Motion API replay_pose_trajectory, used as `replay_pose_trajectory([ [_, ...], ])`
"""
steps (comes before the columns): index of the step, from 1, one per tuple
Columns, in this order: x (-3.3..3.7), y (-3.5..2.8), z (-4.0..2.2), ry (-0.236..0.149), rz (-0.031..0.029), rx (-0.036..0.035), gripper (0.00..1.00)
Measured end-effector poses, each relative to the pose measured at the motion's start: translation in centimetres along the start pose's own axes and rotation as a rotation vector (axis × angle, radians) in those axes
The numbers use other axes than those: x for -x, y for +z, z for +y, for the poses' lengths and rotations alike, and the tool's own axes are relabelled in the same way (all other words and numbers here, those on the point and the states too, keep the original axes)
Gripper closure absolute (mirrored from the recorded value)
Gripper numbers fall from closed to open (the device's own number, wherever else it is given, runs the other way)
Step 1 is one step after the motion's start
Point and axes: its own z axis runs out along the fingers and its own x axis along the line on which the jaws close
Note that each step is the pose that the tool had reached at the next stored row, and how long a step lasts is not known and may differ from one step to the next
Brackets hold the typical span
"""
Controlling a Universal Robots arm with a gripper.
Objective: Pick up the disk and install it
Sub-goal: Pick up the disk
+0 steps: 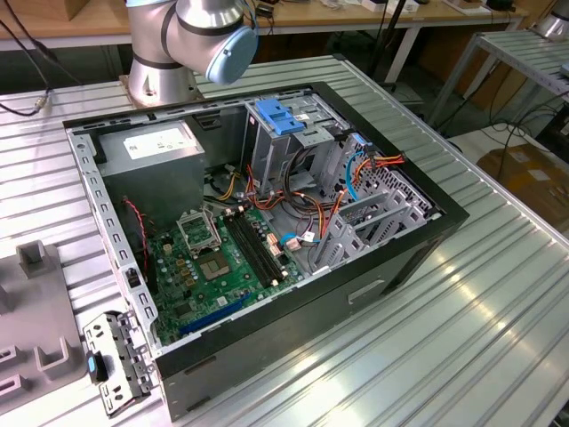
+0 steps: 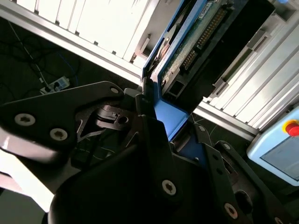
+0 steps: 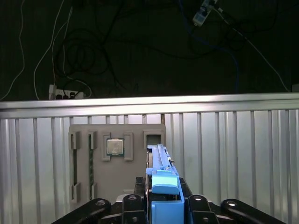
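Holding the disk clear of the table, the gripper has its fingers clamped on one end of it. One finger is on each side, with a light-blue rail between them. In the second wrist view the disk runs out past the fingertips, and its green circuit board and a row of connector pins are exposed. The disk is picked up and not installed.

In the first wrist view the disk is seen edge-on between the fingers, with the blue rail toward the camera. Beyond the fingertips lies the ribbed metal table, and on it a grey holder with several recesses. A square chip sits in one recess, and a narrow green strip stands in a slot near it. The holder is well apart from the fingers and does not touch the disk. Farther out from the fingertips, past the table's edge, loose cables and a power strip lie on a dark floor.

The exterior view shows an open computer case lying on its side on the table, with the arm rising just beyond it. Inside the case are a green board, a grey power box, and a metal cage with a blue latch on top. How the case lies relative to the fingers cannot be told.
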Motion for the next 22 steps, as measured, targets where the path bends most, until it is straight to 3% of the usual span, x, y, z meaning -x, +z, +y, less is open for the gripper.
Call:
replay_pose_trajectory([
  [14, 0.0, -0.11, 0.0, 0.0, 0.0001, 0.0001, 0.63],
  [19, 0.0, -0.89, 0.01, 0.0, 0.0, 0.0, 0.63],
  [22, 0.0, -1.89, 0.02, 0.0, 0.0001, 0.0001, 0.63],
])
